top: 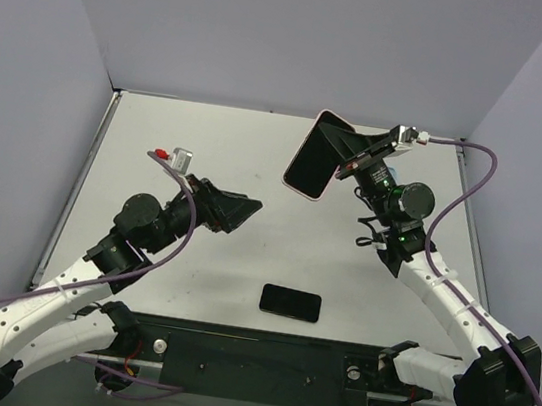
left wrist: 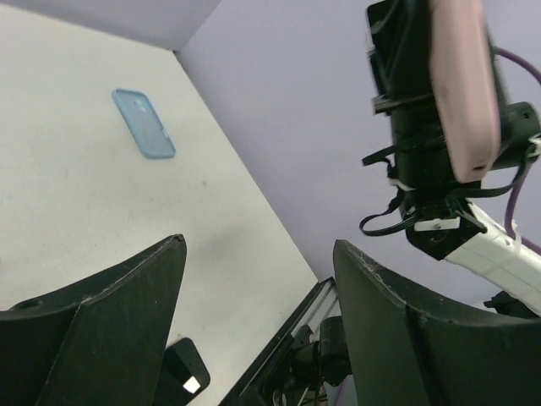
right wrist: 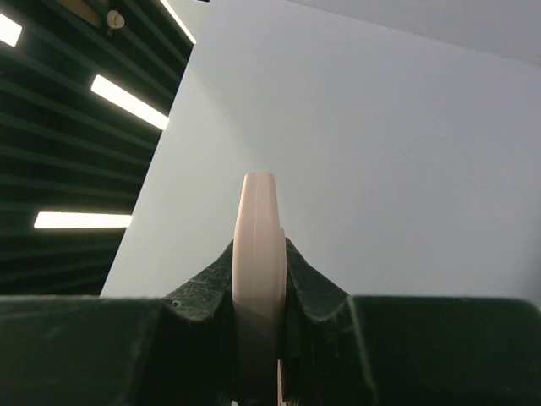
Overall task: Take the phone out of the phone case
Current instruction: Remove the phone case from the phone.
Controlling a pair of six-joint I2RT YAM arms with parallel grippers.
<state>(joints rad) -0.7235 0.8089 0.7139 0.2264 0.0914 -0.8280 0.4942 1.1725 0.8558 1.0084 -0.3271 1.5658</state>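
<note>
**Pink case up in the air, black phone flat on the bench**

The pink phone case [top: 314, 157] is up in the air, over the far right part of the bench [top: 209, 144]. It is tilted, and its dark, shiny face looks up toward the top camera. I cannot tell if a phone sits inside it. The right tool [top: 346, 157] pinches the case tight by one long side. In the right wrist view, the thin pink edge stands up between the two dark fingers [right wrist: 314, 292].

A black phone [top: 289, 303] lies flat on the bench, near the middle of the near edge. It is well apart from the pink case.

The left tool [top: 237, 210] is spread wide and holds nothing. It hangs over the left middle of the bench. It points to the right, toward the pink case, but does not touch it.

In the left wrist view, a flat light blue case [left wrist: 144, 123] lies on the bench, close to a wall.
</note>
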